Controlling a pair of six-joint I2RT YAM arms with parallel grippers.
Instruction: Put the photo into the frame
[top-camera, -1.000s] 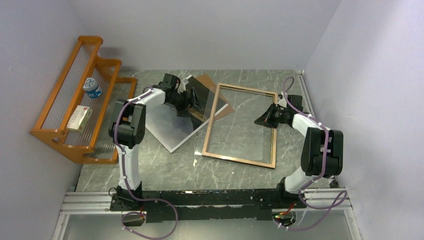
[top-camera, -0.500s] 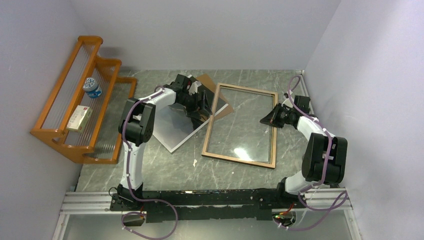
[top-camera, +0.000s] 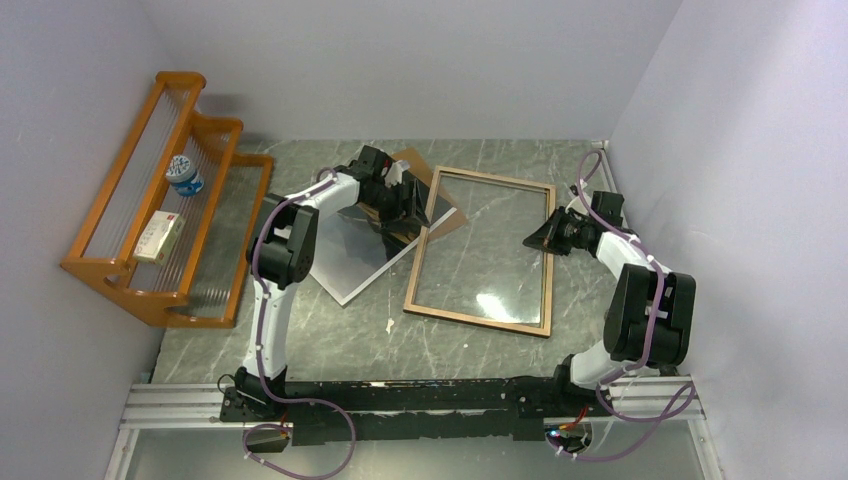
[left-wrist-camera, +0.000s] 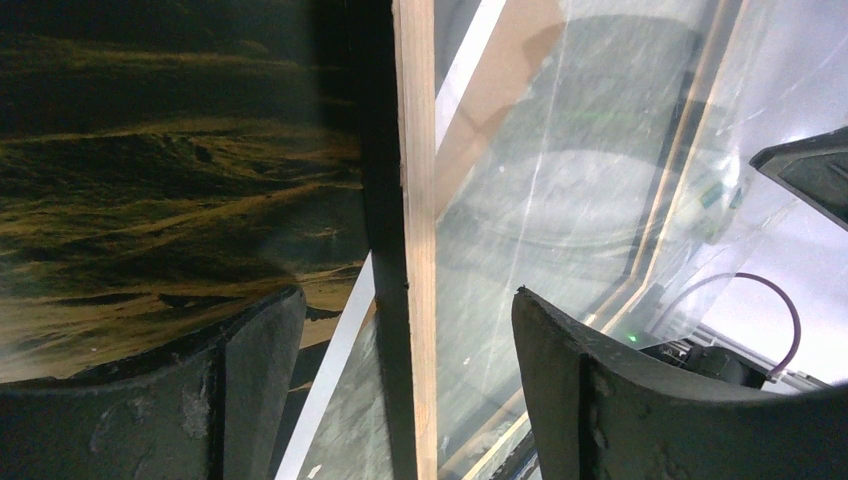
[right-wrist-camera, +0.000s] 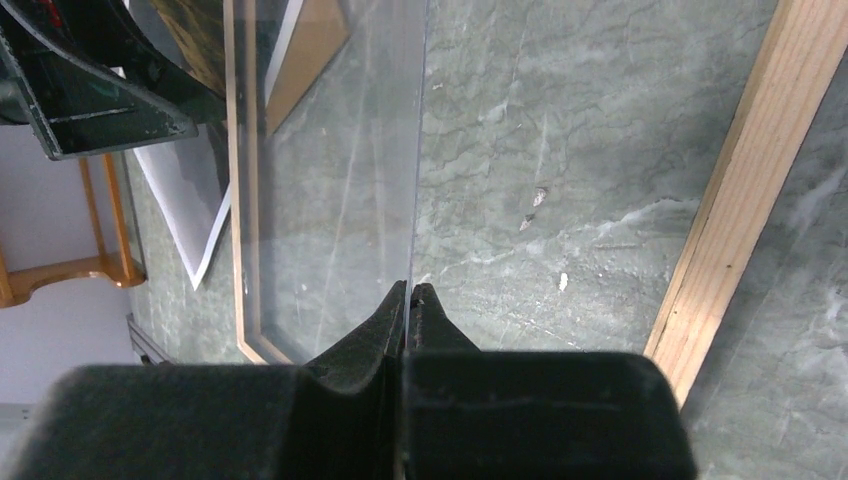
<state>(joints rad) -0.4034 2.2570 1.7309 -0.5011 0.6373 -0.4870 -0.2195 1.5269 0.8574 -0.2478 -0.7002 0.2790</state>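
Observation:
The frame (top-camera: 475, 322) lies wood side up in the middle of the table. My left gripper (top-camera: 410, 205) is open, and its jaws straddle the frame's left rail (left-wrist-camera: 415, 150) without touching it. The photo (top-camera: 350, 260) lies left of the frame, and its dark landscape (left-wrist-camera: 170, 180) fills the left of the left wrist view. My right gripper (right-wrist-camera: 410, 290) is shut on the edge of the clear pane (right-wrist-camera: 330, 150), which slants across the frame opening, its right edge held up. That gripper also shows in the top view (top-camera: 540, 237).
A brown backing board (top-camera: 415, 165) lies under the frame's far left corner. An orange wooden rack (top-camera: 150, 200) stands along the left wall, holding a small bottle (top-camera: 184, 175) and a box (top-camera: 158, 236). Walls close in the back and right.
My left gripper has moved right, from over the photo to the frame's left rail. My right gripper has shifted slightly right with the pane still in it.

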